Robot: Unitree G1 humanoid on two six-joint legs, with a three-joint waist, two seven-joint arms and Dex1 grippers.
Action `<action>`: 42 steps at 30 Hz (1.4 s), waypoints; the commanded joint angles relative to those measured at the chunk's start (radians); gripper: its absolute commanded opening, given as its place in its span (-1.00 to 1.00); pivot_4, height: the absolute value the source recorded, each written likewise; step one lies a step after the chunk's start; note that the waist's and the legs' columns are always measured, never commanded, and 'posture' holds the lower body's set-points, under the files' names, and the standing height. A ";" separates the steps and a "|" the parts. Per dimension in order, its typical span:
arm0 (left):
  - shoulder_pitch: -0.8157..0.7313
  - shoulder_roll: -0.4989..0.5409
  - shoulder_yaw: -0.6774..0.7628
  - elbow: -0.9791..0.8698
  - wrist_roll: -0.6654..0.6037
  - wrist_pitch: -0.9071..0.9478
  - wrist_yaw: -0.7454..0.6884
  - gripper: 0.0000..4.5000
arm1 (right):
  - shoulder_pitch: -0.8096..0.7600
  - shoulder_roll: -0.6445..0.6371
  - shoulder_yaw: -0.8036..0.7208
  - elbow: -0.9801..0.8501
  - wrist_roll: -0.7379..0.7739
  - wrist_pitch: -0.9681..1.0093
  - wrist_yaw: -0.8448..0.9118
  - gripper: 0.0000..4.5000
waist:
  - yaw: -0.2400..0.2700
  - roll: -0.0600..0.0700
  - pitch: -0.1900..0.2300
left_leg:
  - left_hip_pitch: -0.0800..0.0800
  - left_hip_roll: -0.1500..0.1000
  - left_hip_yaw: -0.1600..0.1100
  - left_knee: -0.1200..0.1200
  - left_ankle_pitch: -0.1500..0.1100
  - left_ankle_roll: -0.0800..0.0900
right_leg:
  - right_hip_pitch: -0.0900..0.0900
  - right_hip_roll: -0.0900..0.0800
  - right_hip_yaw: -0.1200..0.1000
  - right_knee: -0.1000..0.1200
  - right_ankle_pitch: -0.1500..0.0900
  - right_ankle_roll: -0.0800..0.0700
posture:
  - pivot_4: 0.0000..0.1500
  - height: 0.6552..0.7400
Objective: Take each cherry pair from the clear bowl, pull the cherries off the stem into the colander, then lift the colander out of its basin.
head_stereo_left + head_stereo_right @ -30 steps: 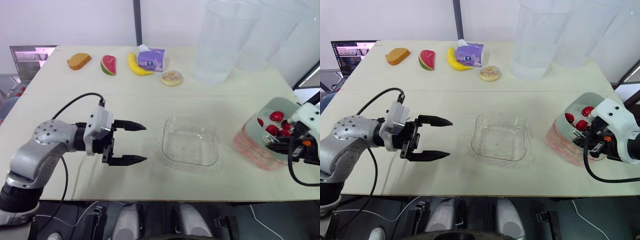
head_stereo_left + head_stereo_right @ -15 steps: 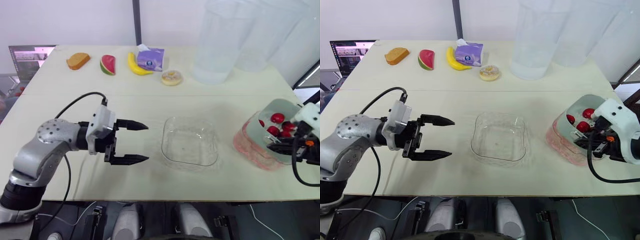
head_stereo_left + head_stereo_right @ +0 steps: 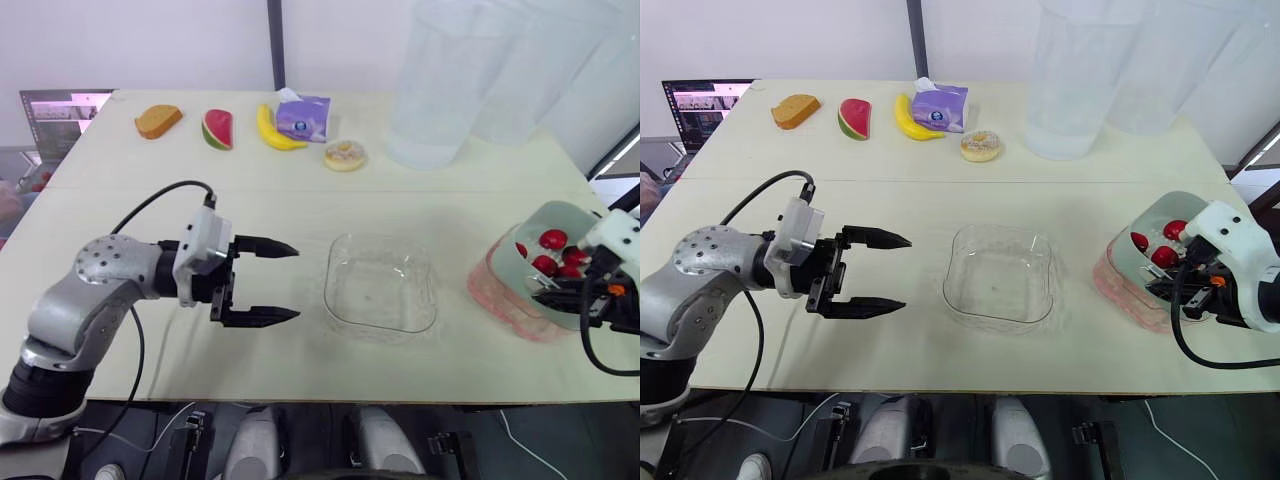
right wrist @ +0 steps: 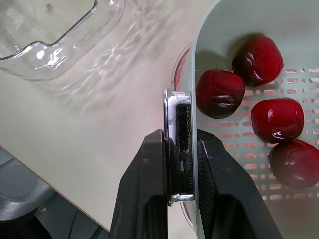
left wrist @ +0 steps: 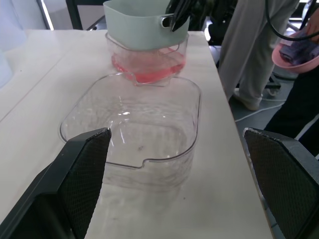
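The clear bowl (image 3: 381,286) sits mid-table with nothing in it. At the table's right edge a pale green colander (image 3: 566,212) holding several red cherries (image 4: 277,119) rests tilted in its clear, pink-tinted basin (image 3: 505,295). My right gripper (image 4: 180,164) is shut on the colander's metal handle (image 4: 179,142) at its near rim. My left gripper (image 3: 278,283) hangs open just left of the clear bowl, nothing between its fingers. In the left wrist view the bowl (image 5: 132,127) lies right ahead, with the colander (image 5: 144,22) beyond it.
A bread slice (image 3: 158,121), watermelon wedge (image 3: 217,130), banana (image 3: 272,132), purple tissue pack (image 3: 303,117) and doughnut (image 3: 345,156) line the far side. Two tall clear containers (image 3: 440,80) stand at the back right. A person's legs (image 5: 259,55) show past the table's right edge.
The colander has stayed still in the right gripper's hold. The left gripper has edged a little toward the clear bowl.
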 commanded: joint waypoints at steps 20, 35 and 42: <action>-0.052 -0.020 -0.016 0.013 0.002 0.007 0.017 1.00 | -0.906 0.072 0.711 0.277 -0.007 -0.124 -0.052 -0.90 | -0.012 0.003 0.002 | -0.007 0.000 0.000 0.001 0.000 0.000 | -0.009 -0.001 0.000 0.001 0.001 -0.001 | 1.00 1.00; -0.044 -0.027 -0.006 -0.001 0.002 0.005 0.030 1.00 | -1.078 0.352 1.074 0.791 -0.363 -0.441 0.084 -0.90 | -0.001 0.003 0.002 | -0.029 0.000 0.002 0.006 0.004 -0.006 | -0.032 -0.001 0.000 0.008 0.001 -0.001 | 1.00 1.00; -0.040 -0.024 -0.002 -0.010 0.000 0.010 0.040 1.00 | -1.070 0.390 1.063 0.846 -0.413 -0.470 0.110 -0.67 | -0.003 0.003 0.002 | -0.026 0.000 0.002 0.007 0.003 -0.001 | -0.030 -0.001 0.000 0.013 0.001 -0.001 | 1.00 1.00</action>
